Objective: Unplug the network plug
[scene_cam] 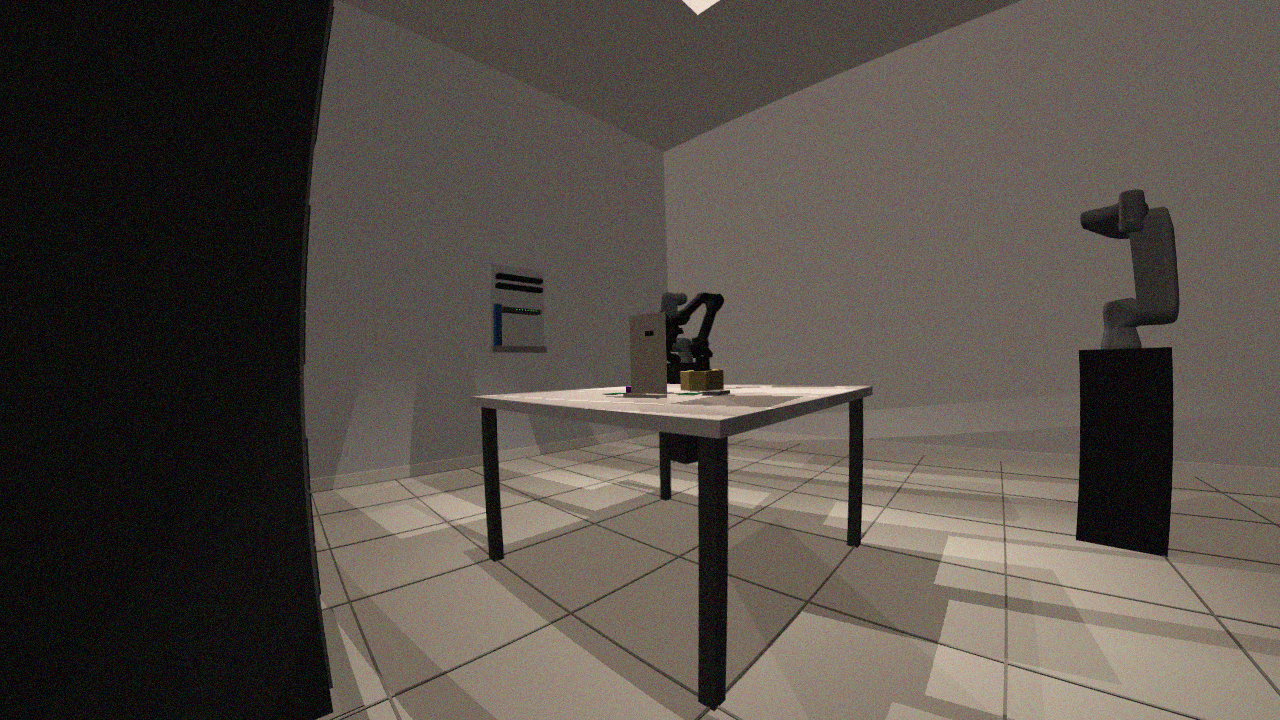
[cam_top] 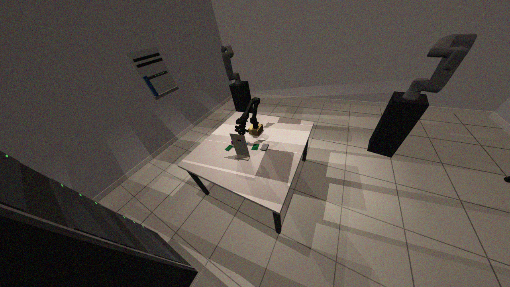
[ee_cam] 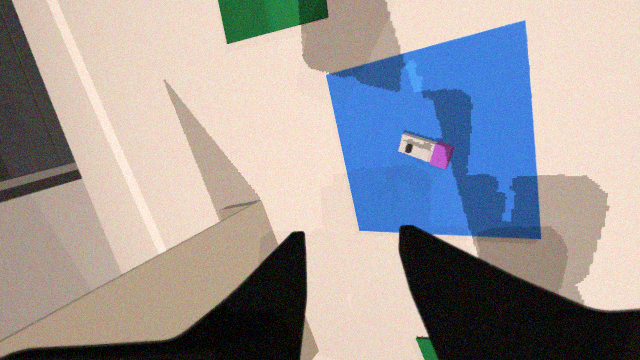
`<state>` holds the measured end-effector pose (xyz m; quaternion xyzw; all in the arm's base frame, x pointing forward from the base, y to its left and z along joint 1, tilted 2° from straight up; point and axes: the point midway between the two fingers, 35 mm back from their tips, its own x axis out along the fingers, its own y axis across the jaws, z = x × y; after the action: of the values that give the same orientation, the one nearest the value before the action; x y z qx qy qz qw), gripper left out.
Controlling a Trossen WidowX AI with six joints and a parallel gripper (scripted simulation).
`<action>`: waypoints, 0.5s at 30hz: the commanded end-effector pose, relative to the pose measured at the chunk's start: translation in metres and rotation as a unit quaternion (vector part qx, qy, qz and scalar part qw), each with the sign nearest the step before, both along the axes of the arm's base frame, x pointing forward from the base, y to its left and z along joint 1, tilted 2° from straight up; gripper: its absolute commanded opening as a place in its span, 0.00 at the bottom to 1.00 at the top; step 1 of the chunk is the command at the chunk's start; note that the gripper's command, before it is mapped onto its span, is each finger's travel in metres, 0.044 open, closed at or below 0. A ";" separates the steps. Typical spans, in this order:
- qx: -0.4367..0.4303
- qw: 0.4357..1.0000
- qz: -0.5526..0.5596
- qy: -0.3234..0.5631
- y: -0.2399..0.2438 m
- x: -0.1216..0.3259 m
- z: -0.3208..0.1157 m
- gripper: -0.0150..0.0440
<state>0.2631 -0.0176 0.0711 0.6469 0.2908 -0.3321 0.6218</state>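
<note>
The network plug (ee_cam: 425, 146), pale with a magenta end, lies on the blue marked square (ee_cam: 380, 200) in the wrist view, well inside its edges. My gripper (ee_cam: 352, 240) is open, with nothing between its fingers. It hangs above the table, and the plug is beyond the fingertips in the wrist view. The upright panel (cam_top: 239, 146) (scene_cam: 647, 358) (ee_cam: 150, 290) stands beside the gripper. The plug and most of the square are hidden behind the panel in the top and exterior views. The socket's inner side is not visible.
A green patch (cam_top: 255, 146) (ee_cam: 265, 17) and a grey flat box (cam_top: 264, 146) lie to one side of the panel. Another green patch (cam_top: 228, 147) (ee_cam: 426, 347) lies on its other side. A yellow box (cam_top: 255, 130) (scene_cam: 701, 380) is by the arm's base.
</note>
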 end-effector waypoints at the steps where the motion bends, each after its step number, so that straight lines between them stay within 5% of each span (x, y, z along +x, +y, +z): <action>1: 0.000 1.000 0.000 0.001 0.000 0.001 0.006 0.52; 15: 0.000 1.000 0.001 -0.001 0.000 0.003 0.054 0.52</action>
<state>0.2670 -0.0183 0.1131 0.6465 0.2917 -0.3339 0.6208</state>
